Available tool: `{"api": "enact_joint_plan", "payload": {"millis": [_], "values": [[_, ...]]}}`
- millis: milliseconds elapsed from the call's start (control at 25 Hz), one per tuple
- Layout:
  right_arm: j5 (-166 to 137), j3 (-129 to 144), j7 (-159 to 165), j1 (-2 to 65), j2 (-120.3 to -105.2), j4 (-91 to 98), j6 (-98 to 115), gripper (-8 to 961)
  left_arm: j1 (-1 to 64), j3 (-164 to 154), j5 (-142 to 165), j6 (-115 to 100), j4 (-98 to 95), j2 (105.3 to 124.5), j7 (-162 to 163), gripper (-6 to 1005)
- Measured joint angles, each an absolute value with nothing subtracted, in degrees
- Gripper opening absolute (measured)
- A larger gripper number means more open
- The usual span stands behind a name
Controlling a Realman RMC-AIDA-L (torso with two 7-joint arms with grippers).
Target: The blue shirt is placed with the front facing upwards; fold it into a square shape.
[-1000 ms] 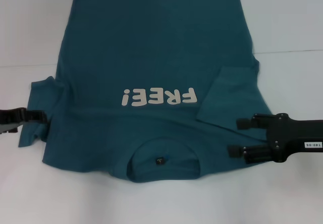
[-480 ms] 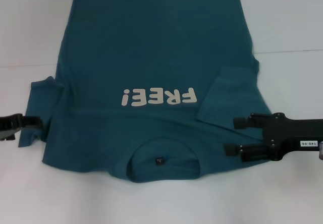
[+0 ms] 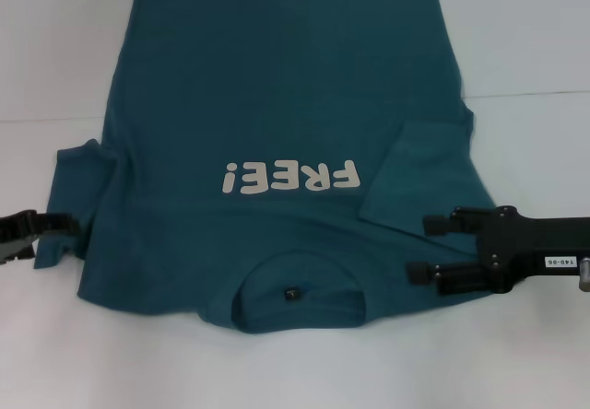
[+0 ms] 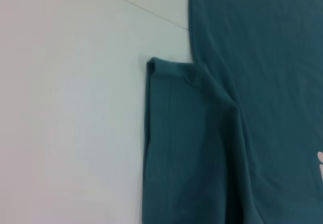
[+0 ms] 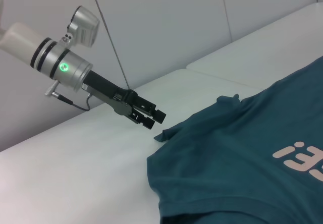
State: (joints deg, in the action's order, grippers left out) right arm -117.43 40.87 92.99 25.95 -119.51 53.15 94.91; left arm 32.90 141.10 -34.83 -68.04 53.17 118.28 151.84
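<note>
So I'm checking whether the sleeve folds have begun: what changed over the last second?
The right tool slid inward over the blue shirt, jaws open, toward the folded right sleeve. The left tool stayed at the left sleeve's edge. Nothing was grasped or released; the shirt lies unchanged.

On the blue shirt [image 3: 277,123] you read bold white lettering, "FREE!" [image 3: 289,178], printed across the chest and standing upside down in the head view. In the right wrist view you catch only its last characters [image 5: 300,159] at the frame's edge. On the right arm [image 3: 544,252] you see a small white label [image 3: 557,262] with dark digits, too small to read with certainty. The dark neck tag [image 3: 292,293] carries a mark you cannot make out.
</note>
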Motion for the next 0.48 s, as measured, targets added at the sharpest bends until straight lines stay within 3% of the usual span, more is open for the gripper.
{"api": "enact_joint_plan", "payload": {"millis": [480], "values": [[-117.4,40.9,93.1,26.5,-119.53,52.2,94.9,947,32.9,140.9,-34.6,-65.2,49.7,117.68,151.7,859]]}}
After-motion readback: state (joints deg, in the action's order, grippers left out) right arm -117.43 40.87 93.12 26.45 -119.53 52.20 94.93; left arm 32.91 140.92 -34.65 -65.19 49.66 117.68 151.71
